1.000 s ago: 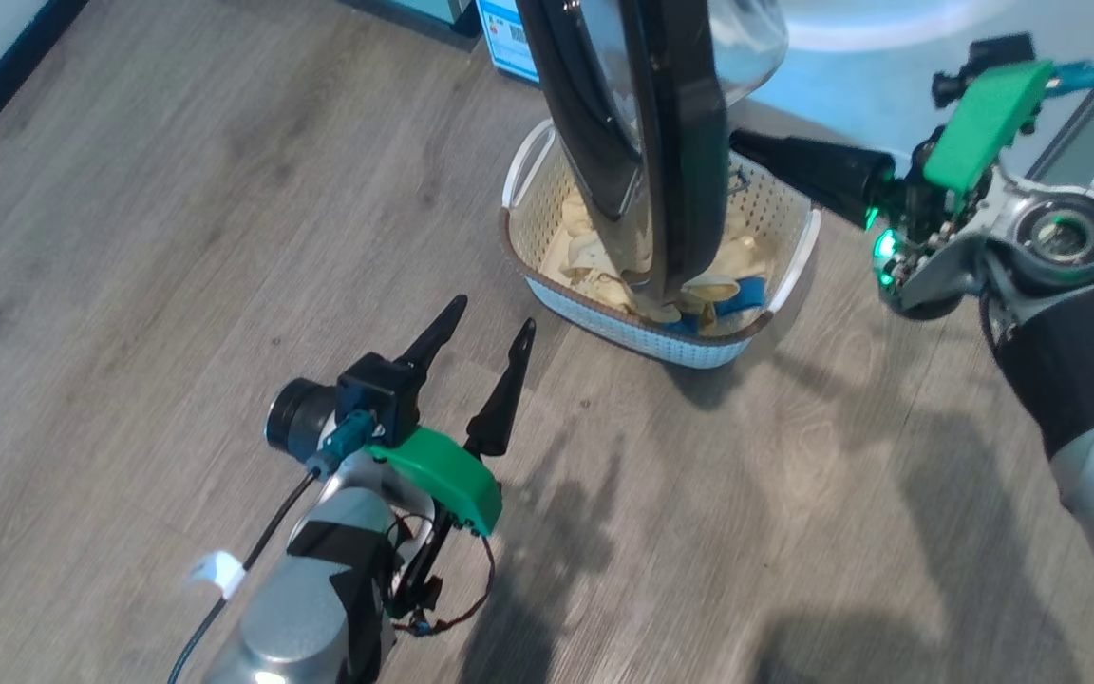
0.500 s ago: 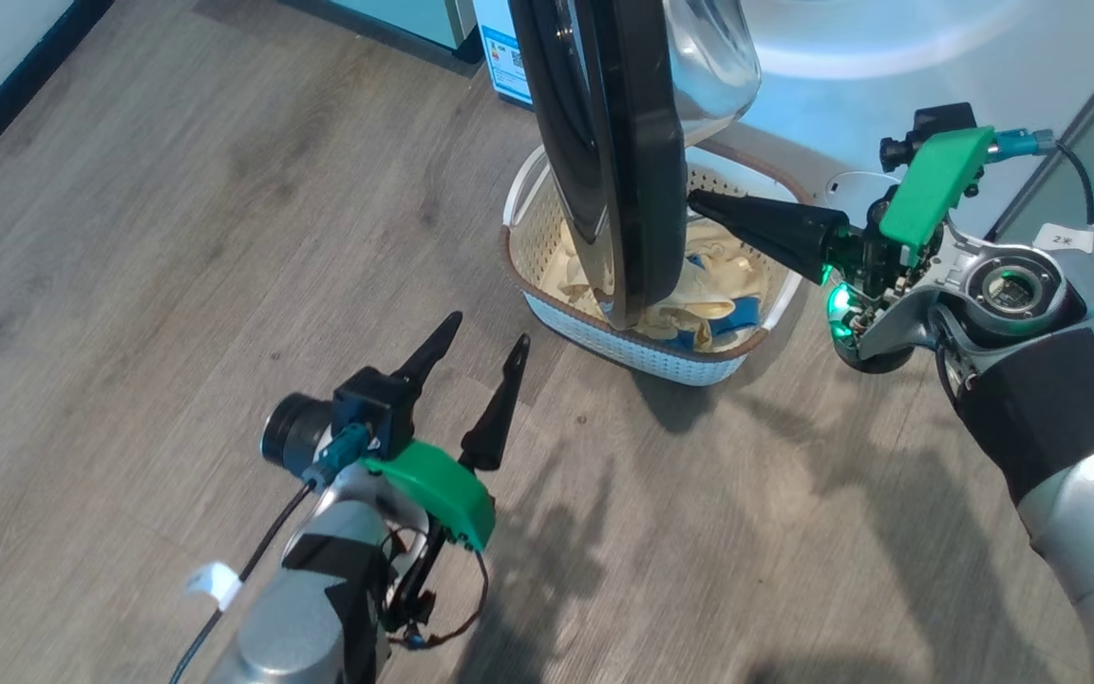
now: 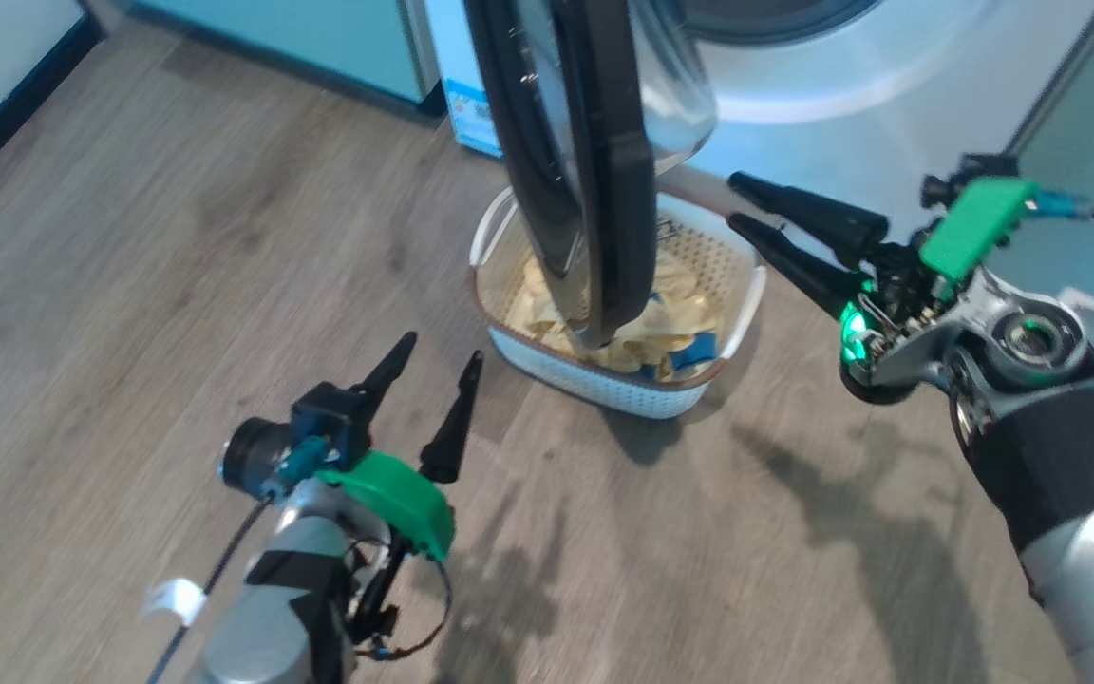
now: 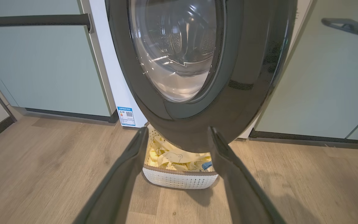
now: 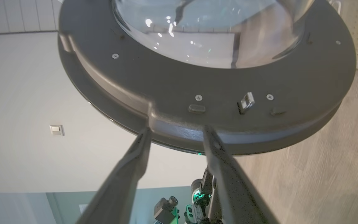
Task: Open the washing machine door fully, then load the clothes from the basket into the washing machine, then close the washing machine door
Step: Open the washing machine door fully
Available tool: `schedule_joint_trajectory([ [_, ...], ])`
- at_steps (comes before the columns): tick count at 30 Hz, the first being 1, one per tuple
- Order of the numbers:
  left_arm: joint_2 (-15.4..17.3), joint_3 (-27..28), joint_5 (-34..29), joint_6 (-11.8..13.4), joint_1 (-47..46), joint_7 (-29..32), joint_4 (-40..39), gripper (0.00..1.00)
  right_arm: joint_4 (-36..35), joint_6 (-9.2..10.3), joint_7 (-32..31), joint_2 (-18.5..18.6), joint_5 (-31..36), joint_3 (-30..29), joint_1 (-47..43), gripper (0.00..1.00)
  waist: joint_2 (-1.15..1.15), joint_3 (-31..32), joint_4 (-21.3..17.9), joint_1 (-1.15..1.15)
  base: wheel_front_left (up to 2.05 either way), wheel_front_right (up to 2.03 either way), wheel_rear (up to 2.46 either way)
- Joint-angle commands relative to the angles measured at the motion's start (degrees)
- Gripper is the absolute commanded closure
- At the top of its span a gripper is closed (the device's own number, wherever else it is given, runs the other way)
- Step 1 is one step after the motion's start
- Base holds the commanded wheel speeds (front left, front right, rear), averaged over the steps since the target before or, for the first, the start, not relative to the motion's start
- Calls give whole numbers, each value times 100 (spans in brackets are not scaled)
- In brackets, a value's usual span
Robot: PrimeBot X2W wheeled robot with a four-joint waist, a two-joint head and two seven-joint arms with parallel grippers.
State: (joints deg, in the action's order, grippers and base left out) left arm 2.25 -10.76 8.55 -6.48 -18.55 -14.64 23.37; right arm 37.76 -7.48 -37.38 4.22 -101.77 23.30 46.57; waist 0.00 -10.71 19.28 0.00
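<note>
- Nearest, the left claw (image 3: 443, 347) hovered over the wooden floor (image 3: 129, 285), jaws spread wide and empty, aimed toward the basket.
- Around it the floor lay bare on the left and near sides, which gave that arm plenty of room to swing.
- Farther on, the basket (image 3: 594, 385) sat on the floor just in front of the washing machine. The clothes (image 3: 637, 347) were heaped inside, cream pieces and one blue.
- The washing machine door (image 3: 604, 190) hung edge-on above the basket, about half swung out, hiding the middle of the pile. The gap between its lower rim and the basket's brim could not be told.
- Right of the door, the right claw (image 3: 734, 199) was released, jaws parted and gripping nothing. Its tips were near the door's inner face but apart from it.
- Likely trouble: with the door in this position, a reach for the clothes could knock a finger against the black rim or catch the basket's right handle (image 3: 751, 304).
- A push landing on the bulging glass rather than the rim might slip off.
- The door's remaining swing pointed left, where the floor was open.
- Farthest, the washing machine (image 3: 794, 95) and the pale green cabinet panels (image 4: 42, 62) closed off the far side.
</note>
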Motion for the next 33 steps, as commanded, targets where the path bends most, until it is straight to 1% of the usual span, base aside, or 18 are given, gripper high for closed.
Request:
schedule_joint_trajectory([
  [1, 185, 272, 5, -42, -93, -36, -139, 0, -300, -1, 110, -115, 77, -134, -39, 0, 0, 128, -133, 0, 0, 0, 0],
  [3, 297, 376, 11, -61, -93, -36, -116, 0, -552, -1, 296, -87, 231, -415, -341, 0, 0, 242, -269, 0, 0, 0, 0],
  [7, 441, 504, 54, -79, -95, -36, -87, 0, -927, -1, 581, -60, 468, -758, -784, 0, 0, 378, -471, 0, 0, 0, 0],
  [10, 530, 567, 85, -85, -92, -36, -67, 0, -1111, -1, 718, -54, 592, -894, -1012, 0, 0, 443, -582, 0, 0, 0, 0],
  [14, 674, 737, 164, -92, -72, -36, -59, 0, -1472, -1, 1024, -33, 825, -1150, -1461, 0, 0, 554, -818, 0, 0, 0, 0],
  [19, 826, 1021, 250, -95, 18, -36, -66, 0, -1862, -1, 1254, 3, 987, -1374, -2027, 0, 0, 688, -1139, 0, 0, 0, 0],
  [23, 897, 1215, 261, -96, 102, -36, -68, 0, -2167, -1, 1486, 117, 1132, -1569, -2377, 0, 0, 773, -1384, 0, 0, 0, 0],
  [28, 933, 1401, 254, -97, 207, -36, -69, 0, -2467, -1, 1925, 317, 1358, -1773, -2747, 0, 0, 865, -1662, 0, 0, 0, 0],
  [33, 978, 1643, 297, -98, 277, -36, -78, 0, -2680, -1, 2571, 587, 1643, -1866, -3050, 0, 0, 906, -1864, 0, 0, 0, 0],
])
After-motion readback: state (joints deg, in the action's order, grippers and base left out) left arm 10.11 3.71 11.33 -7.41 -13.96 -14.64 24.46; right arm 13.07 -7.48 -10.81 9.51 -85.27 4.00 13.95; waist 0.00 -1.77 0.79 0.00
